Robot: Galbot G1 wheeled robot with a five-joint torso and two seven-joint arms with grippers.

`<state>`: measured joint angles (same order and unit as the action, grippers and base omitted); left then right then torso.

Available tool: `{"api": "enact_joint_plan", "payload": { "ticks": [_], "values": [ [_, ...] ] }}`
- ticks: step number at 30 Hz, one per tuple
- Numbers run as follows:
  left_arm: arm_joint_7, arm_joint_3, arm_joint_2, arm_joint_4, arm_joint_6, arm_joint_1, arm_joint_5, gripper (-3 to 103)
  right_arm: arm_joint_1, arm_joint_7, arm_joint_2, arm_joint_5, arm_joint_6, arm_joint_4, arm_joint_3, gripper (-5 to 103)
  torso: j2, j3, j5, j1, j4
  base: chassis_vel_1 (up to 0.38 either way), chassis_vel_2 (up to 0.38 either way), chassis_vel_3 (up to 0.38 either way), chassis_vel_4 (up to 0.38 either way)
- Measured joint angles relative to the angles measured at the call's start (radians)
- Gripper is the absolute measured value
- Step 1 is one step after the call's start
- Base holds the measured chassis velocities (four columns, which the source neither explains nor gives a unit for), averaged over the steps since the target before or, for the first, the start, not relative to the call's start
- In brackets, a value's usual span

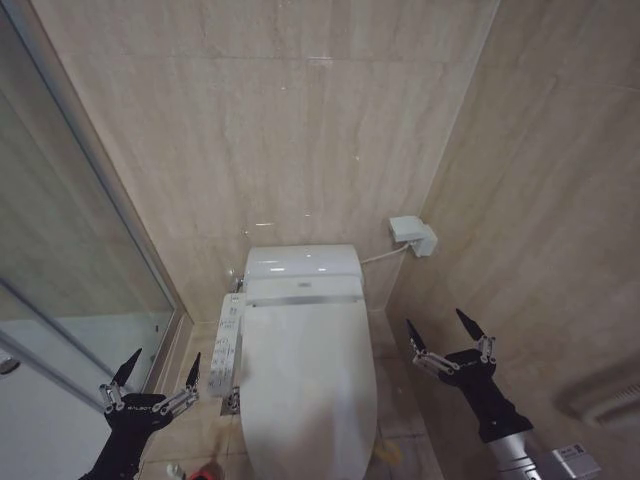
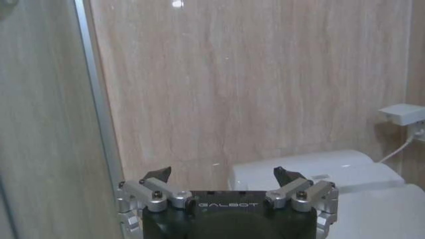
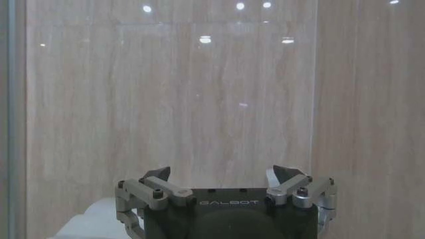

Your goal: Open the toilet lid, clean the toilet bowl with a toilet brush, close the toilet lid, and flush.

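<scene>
toilet lid (image 1: 308,385): front cut by frame edge | toilet bowl: hidden under lid

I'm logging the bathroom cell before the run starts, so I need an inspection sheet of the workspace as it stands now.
Surface: tiled floor on both sides of the toilet, beige.
Job's things: toilet lid down, covering the bowl; cistern behind it; side control panel on the robot's left of the lid.
Clutter: a small red object on the floor at the lower edge, cut off; cannot tell what it is.
Grippers: left gripper open, empty, raised left of the toilet; right gripper open, empty, raised right of it.
Cables: white cord from the toilet to the wall box.
Surroundings: glass shower partition on the left, tiled walls behind and right.
</scene>
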<state>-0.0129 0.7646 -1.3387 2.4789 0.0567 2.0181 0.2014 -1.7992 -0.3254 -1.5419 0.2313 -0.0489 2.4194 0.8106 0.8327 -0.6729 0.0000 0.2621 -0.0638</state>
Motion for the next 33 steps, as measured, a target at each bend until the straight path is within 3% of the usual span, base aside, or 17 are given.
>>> {"api": "enact_joint_plan", "payload": {
  "ticks": [33],
  "values": [
    [0.0,0.0,0.0,0.0,0.0,0.0,0.0,100,0.0,0.0,0.0,0.0,0.0,0.0,0.0,100,0.0,0.0,0.0,0.0,0.0001,0.136,-0.13,-0.129,0.135]
  ]
}}
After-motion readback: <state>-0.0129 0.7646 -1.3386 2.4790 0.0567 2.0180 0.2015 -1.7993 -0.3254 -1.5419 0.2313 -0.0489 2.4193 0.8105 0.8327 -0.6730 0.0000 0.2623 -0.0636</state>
